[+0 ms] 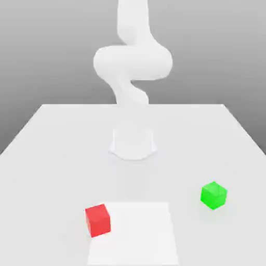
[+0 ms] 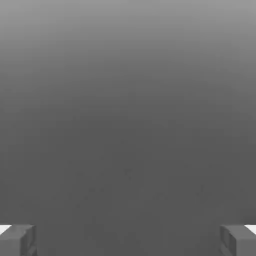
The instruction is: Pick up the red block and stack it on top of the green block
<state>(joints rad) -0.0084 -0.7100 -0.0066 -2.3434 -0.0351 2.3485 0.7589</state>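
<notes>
In the exterior view, the red block (image 1: 97,220) sits on the worktop (image 1: 47,156), well apart from the green block (image 1: 213,195), nearer the camera. It looks light, rigid and matte; pinch opposite flat sides. In the hand view, the claw (image 2: 128,240) is spread wide, empty.

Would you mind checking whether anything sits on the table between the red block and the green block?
Nothing visible does. The red block and green block stand apart on the table, with bare surface between them.
</notes>
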